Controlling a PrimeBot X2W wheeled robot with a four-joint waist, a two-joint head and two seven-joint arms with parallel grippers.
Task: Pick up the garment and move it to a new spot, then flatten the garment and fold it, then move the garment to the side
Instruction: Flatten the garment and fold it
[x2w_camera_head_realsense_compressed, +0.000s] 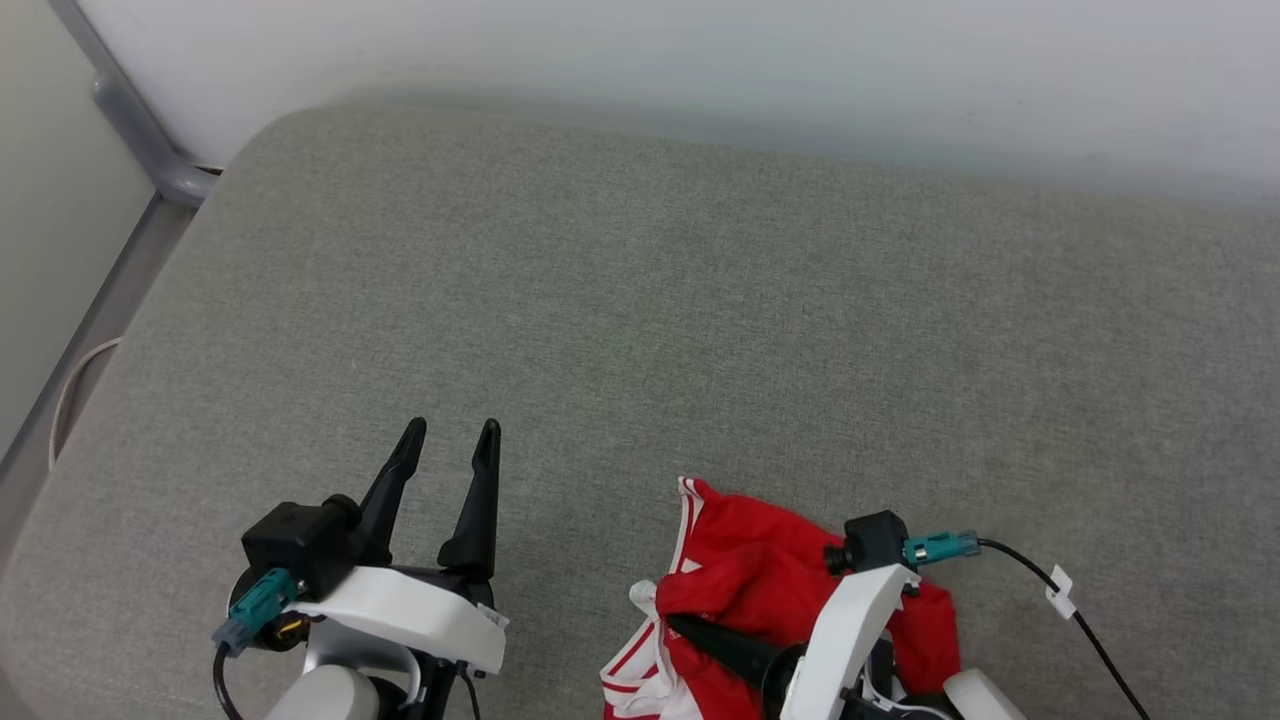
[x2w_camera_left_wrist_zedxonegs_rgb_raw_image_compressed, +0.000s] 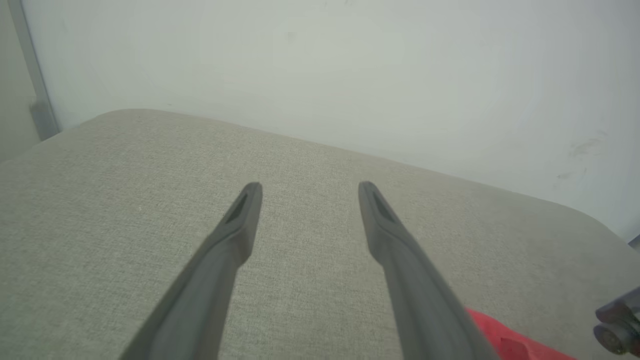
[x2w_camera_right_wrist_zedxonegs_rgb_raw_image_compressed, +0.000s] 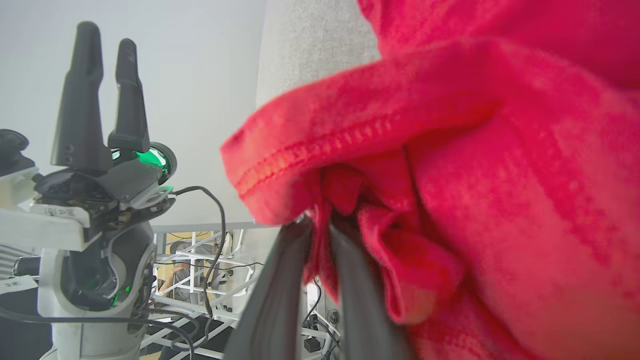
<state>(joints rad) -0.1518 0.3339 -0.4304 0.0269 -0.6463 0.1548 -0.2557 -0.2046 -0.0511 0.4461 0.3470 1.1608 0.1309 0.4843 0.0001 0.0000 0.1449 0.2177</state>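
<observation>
The garment (x2w_camera_head_realsense_compressed: 755, 565) is a bunched red shirt with white, red-striped trim, hanging at the near edge of the grey cushion. My right gripper (x2w_camera_head_realsense_compressed: 674, 623) points left into the bunch. In the right wrist view my right gripper (x2w_camera_right_wrist_zedxonegs_rgb_raw_image_compressed: 320, 226) is shut on a fold of the red garment (x2w_camera_right_wrist_zedxonegs_rgb_raw_image_compressed: 500, 175); no numerals show. My left gripper (x2w_camera_head_realsense_compressed: 450, 432) stands open over bare cushion to the left of the shirt, nothing between its fingers. The left wrist view shows that left gripper (x2w_camera_left_wrist_zedxonegs_rgb_raw_image_compressed: 310, 187) open, with a corner of the garment (x2w_camera_left_wrist_zedxonegs_rgb_raw_image_compressed: 510, 342) at the bottom right.
The grey fabric cushion (x2w_camera_head_realsense_compressed: 700, 300) spreads ahead to a pale wall. A grey metal rail (x2w_camera_head_realsense_compressed: 140, 130) runs beyond the cushion's left edge. A black cable (x2w_camera_head_realsense_compressed: 1085, 625) trails from my right wrist. My left gripper (x2w_camera_right_wrist_zedxonegs_rgb_raw_image_compressed: 107, 47) appears upright in the right wrist view.
</observation>
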